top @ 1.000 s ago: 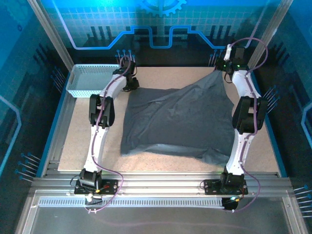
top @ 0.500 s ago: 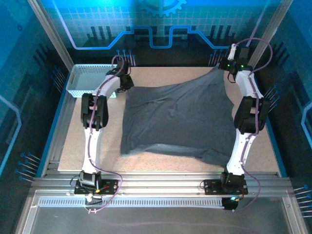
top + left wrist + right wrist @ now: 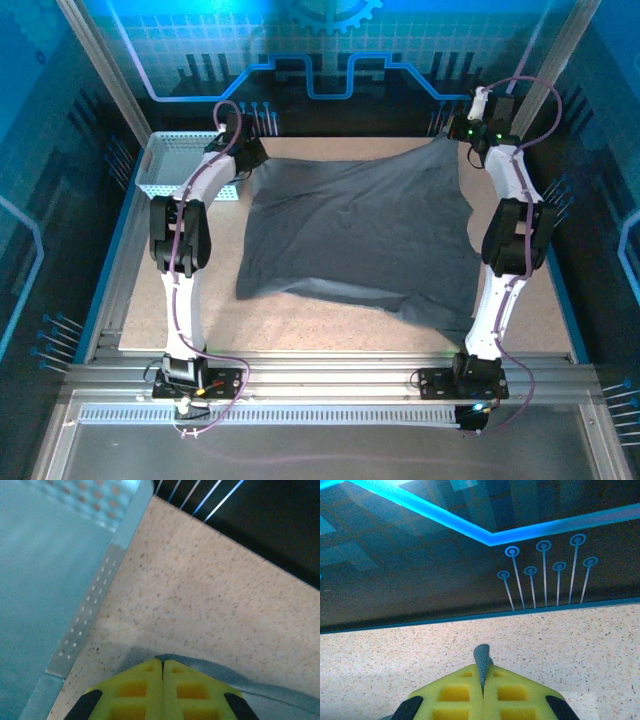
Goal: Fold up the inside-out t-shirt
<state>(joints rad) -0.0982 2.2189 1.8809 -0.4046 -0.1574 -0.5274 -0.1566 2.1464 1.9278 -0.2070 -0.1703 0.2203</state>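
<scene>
- Left gripper [image 3: 161, 666], yellow grid-moulded jaws pressed together, pinches a thin grey edge of the inside-out t-shirt [image 3: 360, 235] beside the light blue mesh basket [image 3: 172, 162].
- Right gripper [image 3: 482, 682] pinches a pointed cloth fold at the far right corner.
- Soft and wrinkled, the t-shirt lies spread across the speckled tan table [image 3: 330, 328].

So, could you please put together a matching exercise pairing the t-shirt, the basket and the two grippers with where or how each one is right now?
Things:
1. t-shirt
2. mesh basket
3. left gripper
4. right gripper

Place or state:
A. shut on the t-shirt's far right corner
B. light blue, at the far left corner of the table
C. dark grey, spread over the middle of the table
D. shut on the t-shirt's far left corner

Pairs: 1-C, 2-B, 3-D, 4-A.
</scene>
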